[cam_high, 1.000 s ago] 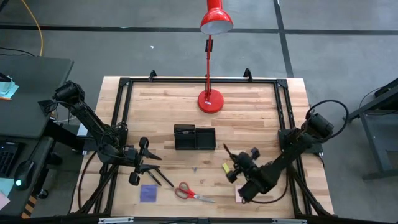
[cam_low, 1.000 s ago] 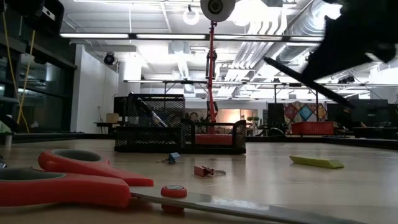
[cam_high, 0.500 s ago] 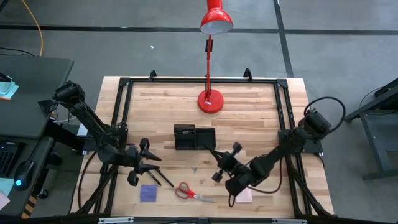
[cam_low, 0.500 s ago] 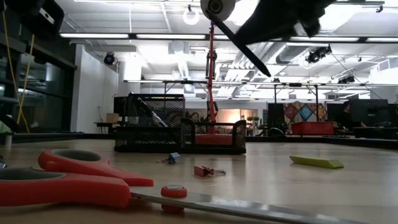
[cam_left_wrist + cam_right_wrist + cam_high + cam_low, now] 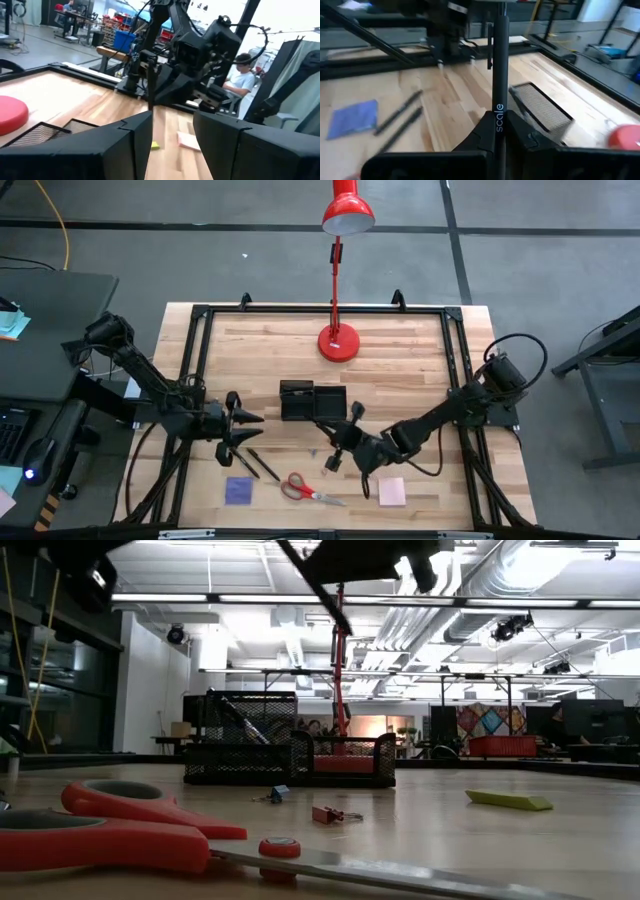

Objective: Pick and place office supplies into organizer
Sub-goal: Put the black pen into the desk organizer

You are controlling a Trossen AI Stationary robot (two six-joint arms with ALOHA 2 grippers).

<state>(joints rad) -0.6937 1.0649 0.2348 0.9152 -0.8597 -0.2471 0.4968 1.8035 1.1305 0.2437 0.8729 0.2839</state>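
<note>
Mid-task: right hand point(image 5: 334, 442) pinches a black pen point(image 5: 500, 90) just short of the organizer point(image 5: 313, 401), left hand point(image 5: 243, 428) half spread, empty; in front of them on the bench point(image 5: 410, 370) wait two pens point(image 5: 258, 464), scissors point(image 5: 305, 489), both pads point(image 5: 239, 490).

The one word I can read is "scale", printed in pale letters down the barrel of the black pen point(image 5: 499, 75) pinched between my right fingers point(image 5: 481, 131). Nothing else carries legible writing.
</note>
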